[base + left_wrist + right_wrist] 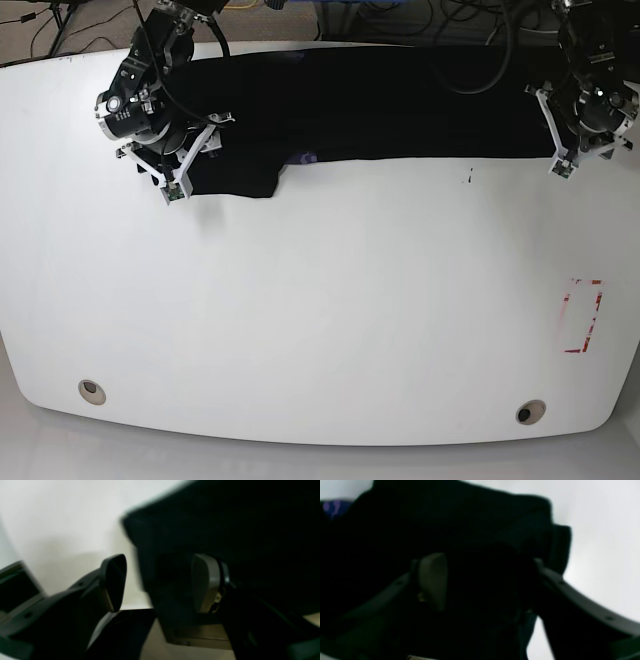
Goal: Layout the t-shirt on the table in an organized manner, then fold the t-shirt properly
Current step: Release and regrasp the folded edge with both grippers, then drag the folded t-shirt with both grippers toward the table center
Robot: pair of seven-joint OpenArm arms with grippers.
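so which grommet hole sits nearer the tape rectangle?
The grommet hole at the table's front edge on the base view's right. It sits just below the red-and-white tape rectangle; the other hole is at the near left corner.

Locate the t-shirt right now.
In the base view, the t-shirt stretches along the table's far edge, between the two pincers, far from the red tape rectangle.

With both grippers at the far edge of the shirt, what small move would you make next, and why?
Probably close the right gripper fully on the t-shirt. Black cloth already lies between its jaws, which stand apart. The left gripper is also open around a cloth edge at the other end. The shirt lies bunched in a strip along the table's far edge, so both ends need gripping before spreading it.
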